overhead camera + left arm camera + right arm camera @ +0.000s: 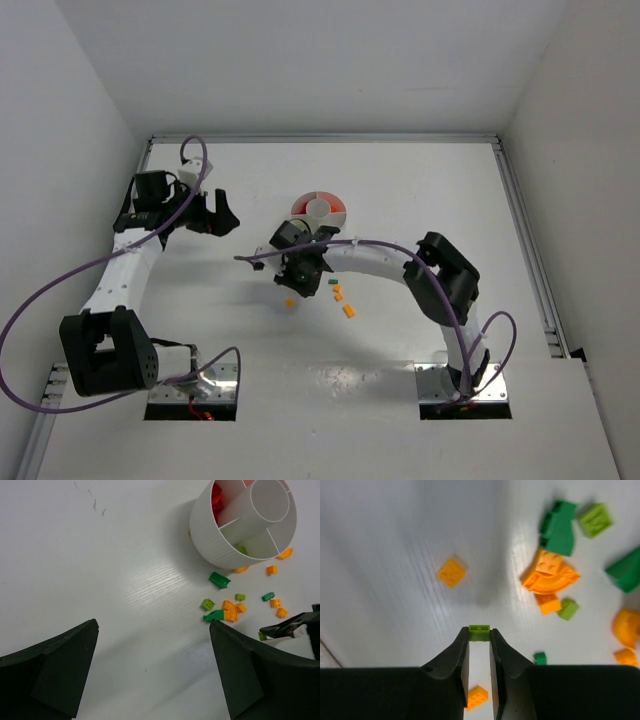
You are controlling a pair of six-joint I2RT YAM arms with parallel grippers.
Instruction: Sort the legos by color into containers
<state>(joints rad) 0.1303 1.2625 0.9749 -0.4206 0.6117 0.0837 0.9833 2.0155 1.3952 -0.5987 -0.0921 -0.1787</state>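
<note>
The left gripper [215, 212] hangs over the table [200, 300] to the left of the round white dish [341, 213]. Its jaws are spread wide with nothing between them. In the left wrist view its two dark fingers [50, 665] frame bare white tabletop, with the dish wall [215, 535] up and to the right.

The dish stands in the far middle of the table. Red legos [216, 500] lie in one wedge and a small green piece [242, 550] in another, beside the central cup [285, 522].

The right gripper [294, 277] is just on the near side of the dish. Its jaws are nearly closed and pinch a light-green lego [479, 631] at the very fingertips [461, 647]. I cannot tell whether that brick still touches the table.

The loose legos [340, 295] lie scattered on the near side of the dish, around and to the right of this gripper:
- An orange square lego [451, 572] lies by itself.
- A dark-green brick [559, 527] touches an orange curved piece [551, 575].
- Further small orange and green bricks lie near these two.
- Another orange brick [476, 696] shows partly below the fingers.
</note>
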